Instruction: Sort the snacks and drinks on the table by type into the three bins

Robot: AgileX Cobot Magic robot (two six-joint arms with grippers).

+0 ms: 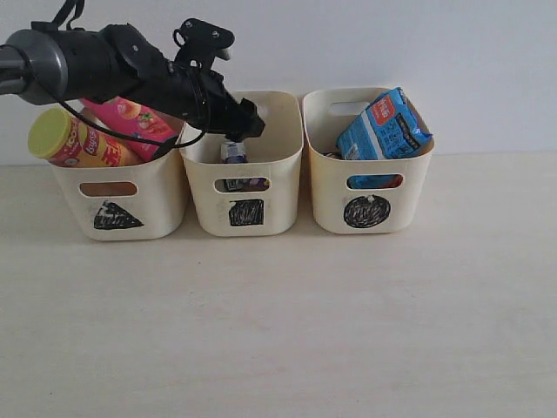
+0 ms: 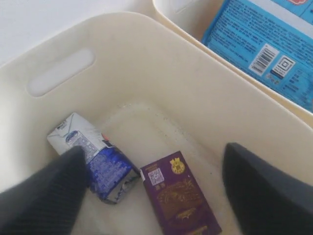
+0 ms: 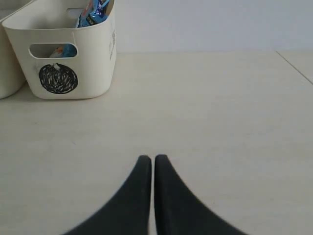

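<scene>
Drinks: white carton (image 2: 90,156) & purple carton (image 2: 178,193) lie side by side on floor of sq. bin (image 1: 278,187). L gripper (image 2: 154,154) hangs over that bin, fingers apart, holding nothing. R gripper (image 3: 153,159) is off beyond sq. bin, well above bench (image 3: 220,107), fingers pressed together, empty.

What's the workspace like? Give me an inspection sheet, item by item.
Surface: pale table, bare in front of the bins.
Job's things: triangle bin holds pink tube and yellow tube; square bin holds white carton and purple carton; circle bin holds blue packet.
Clutter: nothing seen.
Grippers: left gripper open over the square bin, holding nothing; right gripper shut over bare table.
Cables: black cable loops under the left arm.
Surroundings: plain white wall.
</scene>
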